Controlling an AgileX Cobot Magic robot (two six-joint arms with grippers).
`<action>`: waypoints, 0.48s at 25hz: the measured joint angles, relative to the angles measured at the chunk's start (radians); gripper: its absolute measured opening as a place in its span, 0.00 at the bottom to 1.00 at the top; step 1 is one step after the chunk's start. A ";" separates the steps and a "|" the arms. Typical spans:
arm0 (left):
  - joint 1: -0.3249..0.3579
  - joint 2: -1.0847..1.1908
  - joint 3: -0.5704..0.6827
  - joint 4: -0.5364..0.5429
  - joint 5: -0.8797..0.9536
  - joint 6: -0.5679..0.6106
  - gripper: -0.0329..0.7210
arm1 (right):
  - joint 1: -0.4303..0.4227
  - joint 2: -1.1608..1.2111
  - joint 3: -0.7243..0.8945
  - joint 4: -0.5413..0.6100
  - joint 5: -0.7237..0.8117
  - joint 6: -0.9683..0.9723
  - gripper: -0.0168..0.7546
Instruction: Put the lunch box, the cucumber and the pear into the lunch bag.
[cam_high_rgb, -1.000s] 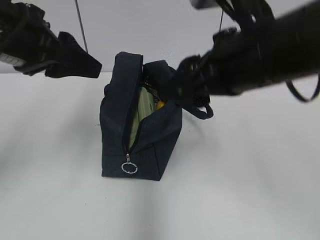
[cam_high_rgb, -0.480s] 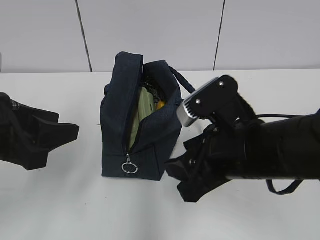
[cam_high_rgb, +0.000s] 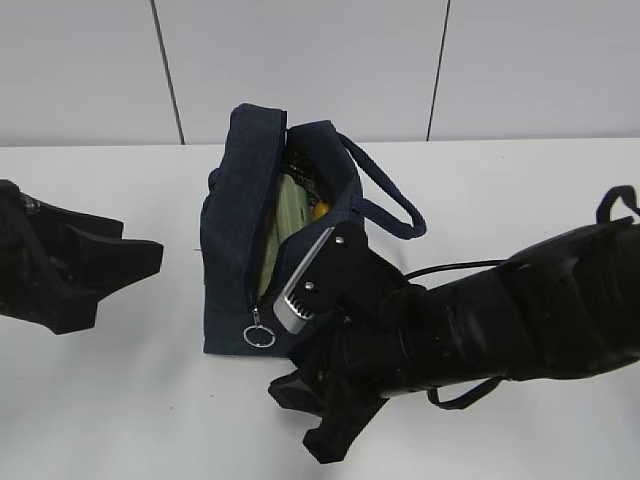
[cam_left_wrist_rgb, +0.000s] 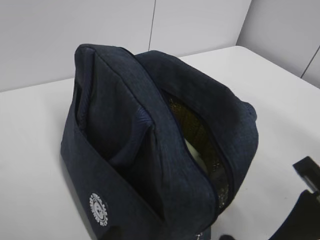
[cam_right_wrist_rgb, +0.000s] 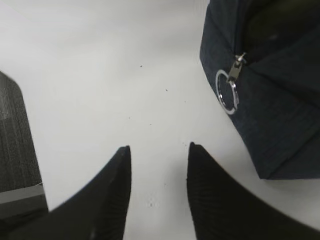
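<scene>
Lunch bag (cam_high_rgb: 280, 250) stands upright mid-table (cam_high_rgb: 520, 200), zipper part open down its near end, metal ring pull (cam_high_rgb: 259, 336) hanging low at the front. Through the gap I see the pale green lid of the lunch box (cam_high_rgb: 288, 215) standing on edge inside, w/ a bit of yellow just behind it, prob. the pear (cam_high_rgb: 320, 210). Cucumber: can't make it out in any view. Loop handle (cam_high_rgb: 385, 195) flops off the bag's right side toward the back.

From my left wrist cam the bag (cam_left_wrist_rgb: 150, 145) fills the view, opening facing up-right; silvery lining (cam_left_wrist_rgb: 200, 145) and a pale sliver of the lunch box (cam_left_wrist_rgb: 192, 149) show inside, round white logo (cam_left_wrist_rgb: 99, 210) on the side panel.

My right gripper (cam_high_rgb: 325, 410) sits low over the table, just in front & right of the bag's near corner, not touching it. In right wrist cam its two fingers (cam_right_wrist_rgb: 110, 195) stand apart w/ bare table (cam_right_wrist_rgb: 100, 75) between them, nothing held: gap is moderate, not wide. Ring pull (cam_right_wrist_rgb: 227, 95) is up-right of the fingertips, near but apart.

My left gripper (cam_high_rgb: 110, 265) hangs left of the bag, well apart from it, tips pointing toward it. Jaws don't show clearly in either view; can't see anything in them, so I read it as part open, empty.

White wall panels (cam_high_rgb: 300, 60) behind the table.
</scene>
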 joint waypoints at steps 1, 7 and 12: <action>0.000 0.000 0.000 0.000 0.002 0.000 0.52 | 0.000 0.018 -0.011 0.001 0.002 -0.005 0.40; 0.000 0.000 0.000 -0.003 0.011 0.000 0.52 | 0.000 0.075 -0.054 0.003 -0.004 -0.012 0.38; 0.000 0.000 0.000 -0.003 0.016 0.000 0.52 | 0.000 0.075 -0.055 0.003 -0.005 -0.008 0.38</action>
